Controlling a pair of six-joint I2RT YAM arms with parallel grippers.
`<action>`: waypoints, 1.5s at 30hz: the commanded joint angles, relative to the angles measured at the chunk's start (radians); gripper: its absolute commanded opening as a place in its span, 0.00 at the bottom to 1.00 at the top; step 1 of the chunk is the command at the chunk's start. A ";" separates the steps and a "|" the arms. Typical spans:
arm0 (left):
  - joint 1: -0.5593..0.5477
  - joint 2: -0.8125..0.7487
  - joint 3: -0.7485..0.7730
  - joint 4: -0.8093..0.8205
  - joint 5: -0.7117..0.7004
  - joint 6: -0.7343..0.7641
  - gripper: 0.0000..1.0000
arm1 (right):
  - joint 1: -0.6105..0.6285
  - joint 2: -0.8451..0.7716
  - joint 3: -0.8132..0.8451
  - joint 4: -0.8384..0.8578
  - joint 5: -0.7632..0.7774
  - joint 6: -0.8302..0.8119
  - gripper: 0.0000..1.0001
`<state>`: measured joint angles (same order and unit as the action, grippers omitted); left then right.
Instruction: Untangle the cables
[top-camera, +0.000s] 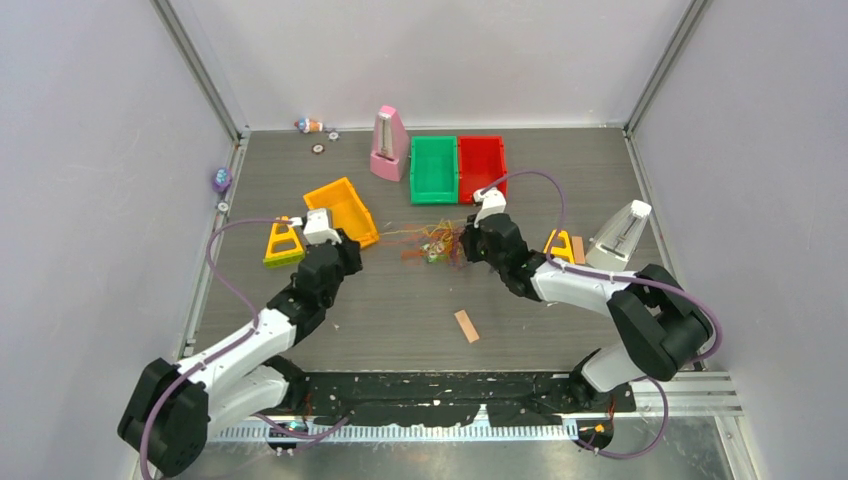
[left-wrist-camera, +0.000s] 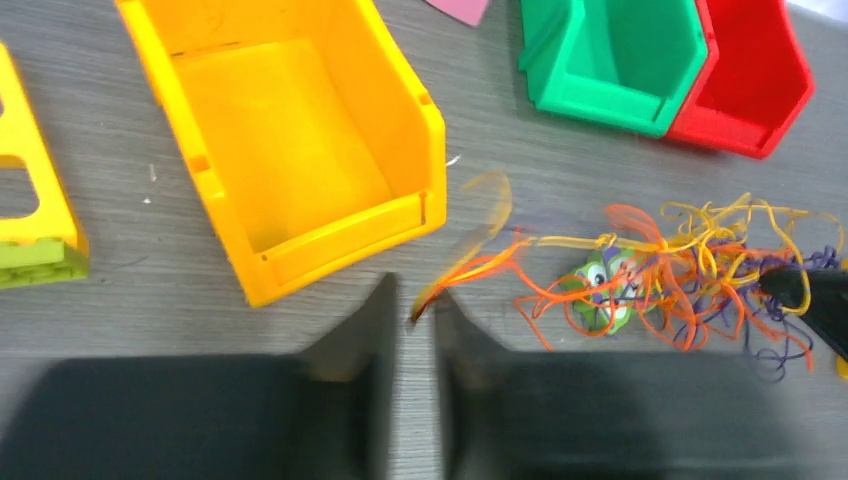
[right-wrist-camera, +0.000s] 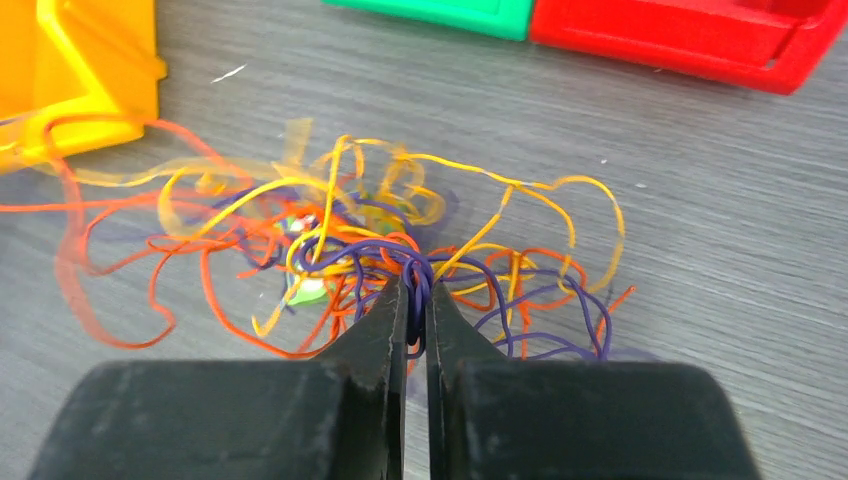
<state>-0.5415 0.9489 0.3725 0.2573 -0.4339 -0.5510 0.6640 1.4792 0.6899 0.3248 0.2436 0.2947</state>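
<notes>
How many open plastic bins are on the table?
3: an orange bin left of the cables, a green bin and a red bin side by side behind them.

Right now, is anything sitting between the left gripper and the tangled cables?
Nothing visible does. An orange strand of the cables reaches the left gripper's fingertips, over bare table. The orange bin sits beside that line, not across it. The right gripper pinches a purple strand at the tangle's other side.

Orange bin (left-wrist-camera: 330, 235), green bin (left-wrist-camera: 600, 105), red bin (left-wrist-camera: 745, 125): smooth glossy plastic. Tabletop (right-wrist-camera: 700, 220): matt grey, fine wood-grain texture. Cables (right-wrist-camera: 340, 250): smooth, slightly shiny, plastic-looking strands.
</notes>
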 joint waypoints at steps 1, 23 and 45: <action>0.007 0.110 0.106 0.046 0.179 0.109 0.45 | -0.015 -0.012 -0.024 0.107 -0.174 -0.039 0.05; -0.103 0.478 0.370 -0.002 0.638 0.244 0.02 | -0.015 -0.062 -0.153 0.469 -0.687 0.011 0.05; -0.065 0.283 0.298 -0.295 -0.264 0.019 0.00 | -0.042 0.009 0.089 -0.297 0.464 0.278 0.11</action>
<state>-0.6247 1.2518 0.6666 0.0715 -0.4755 -0.5026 0.6434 1.4624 0.7261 0.1551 0.5442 0.5522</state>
